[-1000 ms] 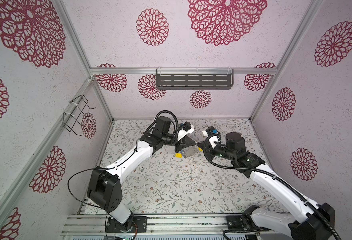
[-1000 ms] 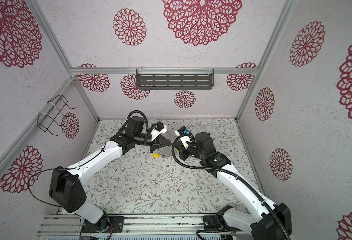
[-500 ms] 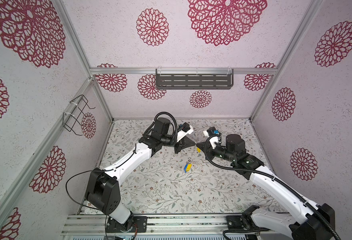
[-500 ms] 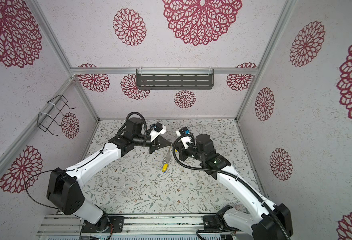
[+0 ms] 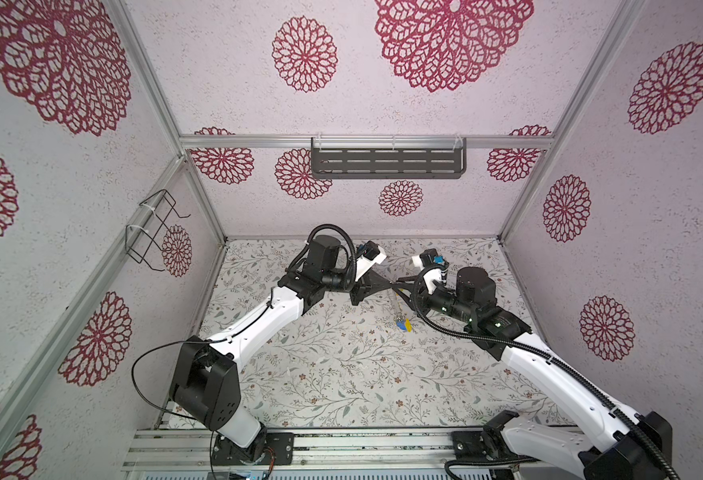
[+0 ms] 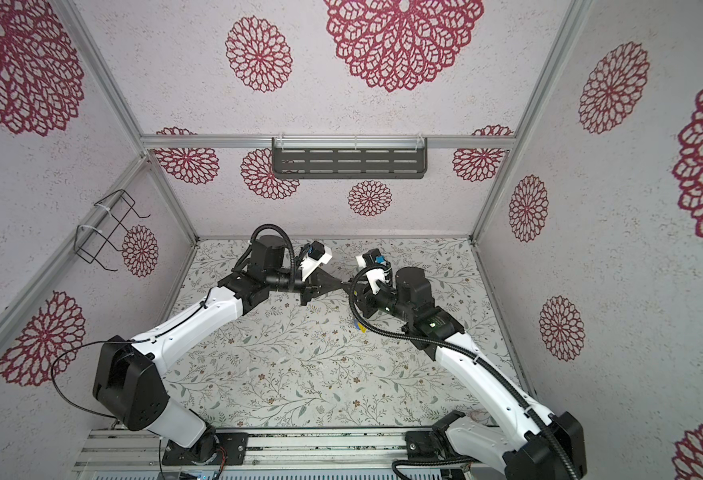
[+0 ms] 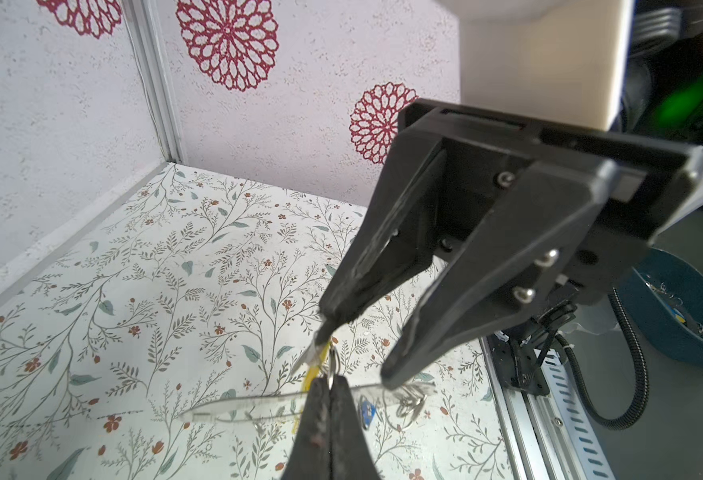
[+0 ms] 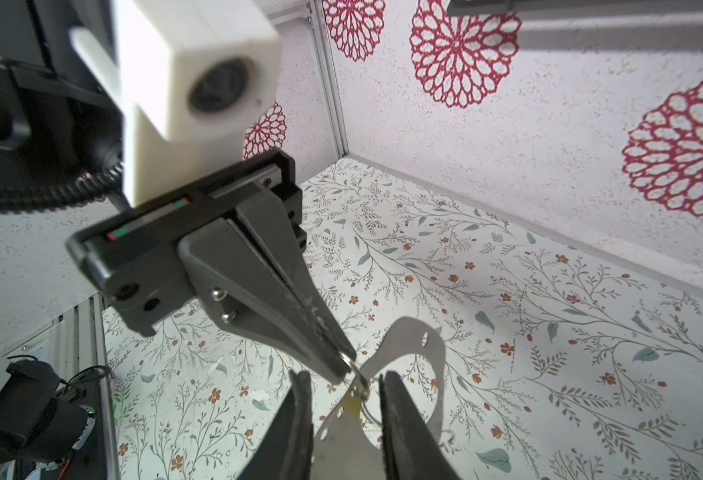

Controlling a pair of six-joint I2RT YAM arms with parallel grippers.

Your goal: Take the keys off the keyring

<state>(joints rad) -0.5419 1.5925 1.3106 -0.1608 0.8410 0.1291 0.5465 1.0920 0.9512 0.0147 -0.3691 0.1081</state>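
1. Progress: no key seen loose on table (image 5: pixel 341 365). The keys (image 5: pixel 402 325) hang from keyring (image 8: pixel 412 349), which is held in air at centre of both top views.
2. Hold: left gripper (image 8: pixel 344 366) is clamped on split ring (image 8: pixel 358 381) at keyring rim, lower centre of right wrist view.
3. Release: right gripper (image 7: pixel 358 350) is slack, jaws apart either side of keyring, gripping nothing.
4. Tags: yellow key (image 7: pixel 311 376) and blue key (image 7: pixel 366 411) appear attached; blur prevents a count.
5. Remaining: each ring to be worked out of its hole. Judged nearly all of task.
6. Room: open table across lower half of top views, down to rail (image 5: pixel 341 440). Back wall (image 5: pixel 424 216) is near, above the grippers.
7. Hazard: grippers nearly tip to tip, so contact is likely there.
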